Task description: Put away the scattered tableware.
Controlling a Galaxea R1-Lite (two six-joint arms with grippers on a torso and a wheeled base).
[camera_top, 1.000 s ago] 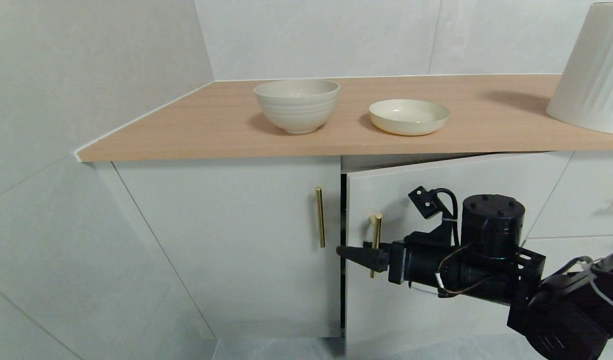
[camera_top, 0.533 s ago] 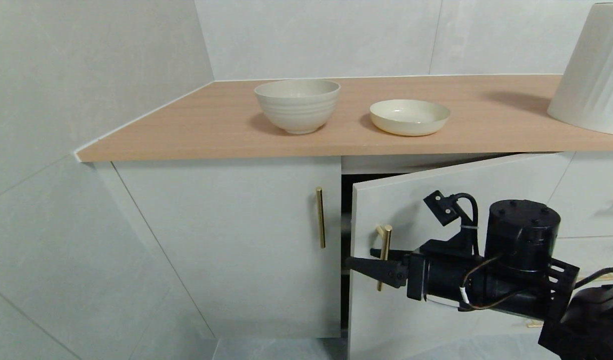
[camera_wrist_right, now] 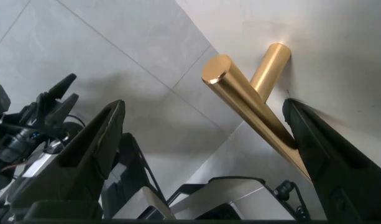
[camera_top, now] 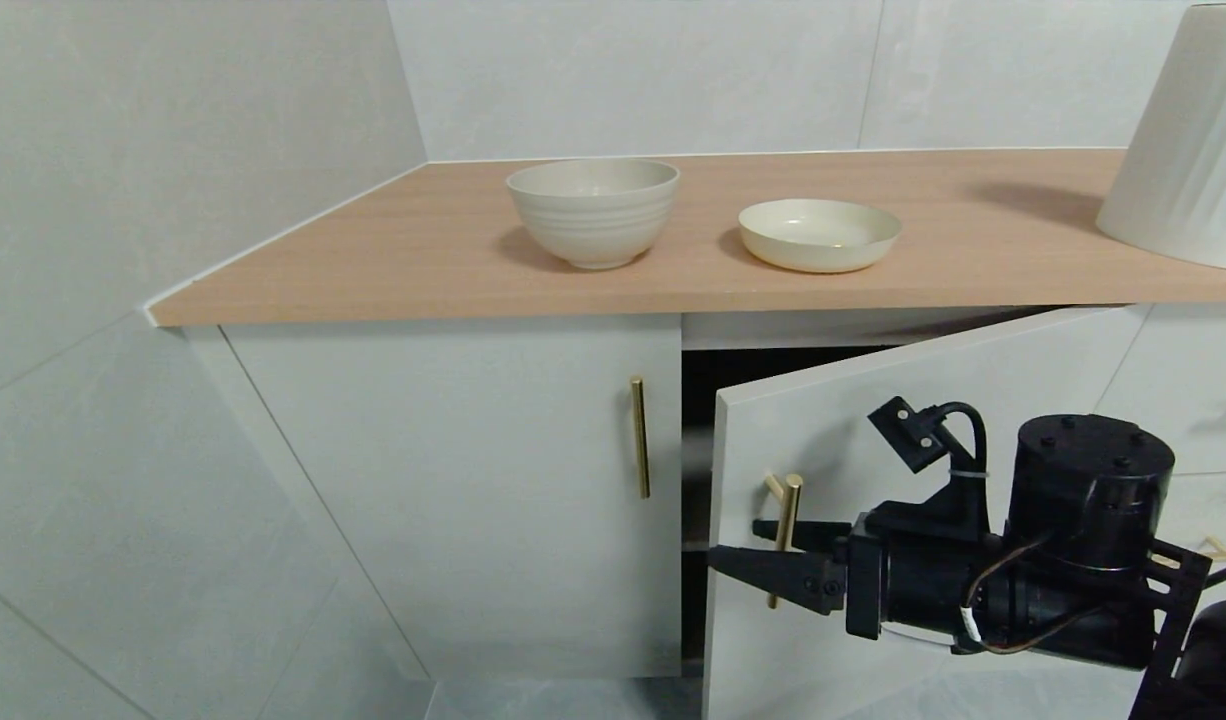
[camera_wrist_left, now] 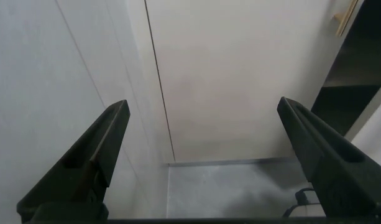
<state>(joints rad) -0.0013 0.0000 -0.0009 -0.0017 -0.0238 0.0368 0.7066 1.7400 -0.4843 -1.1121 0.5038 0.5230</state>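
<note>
The right gripper (camera_top: 738, 542), fingers spread, straddles the brass handle (camera_top: 788, 520) of the half-open cabinet door (camera_top: 873, 400). The left gripper (camera_wrist_left: 202, 104) is also spread wide, facing the closed door (camera_top: 453, 480). Above and well beyond both, the bowl (camera_top: 594, 210) and shallow dish (camera_top: 819, 233) stand apart on the wooden countertop (camera_top: 373, 270), below tiled walls (camera_top: 623, 70).

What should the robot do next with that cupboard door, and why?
Probably pull the door open wider. The right gripper is open with its fingers on either side of the gold handle, and the door is only partly open. The gap looks too narrow to get the bowl and dish from the counter inside.
</note>
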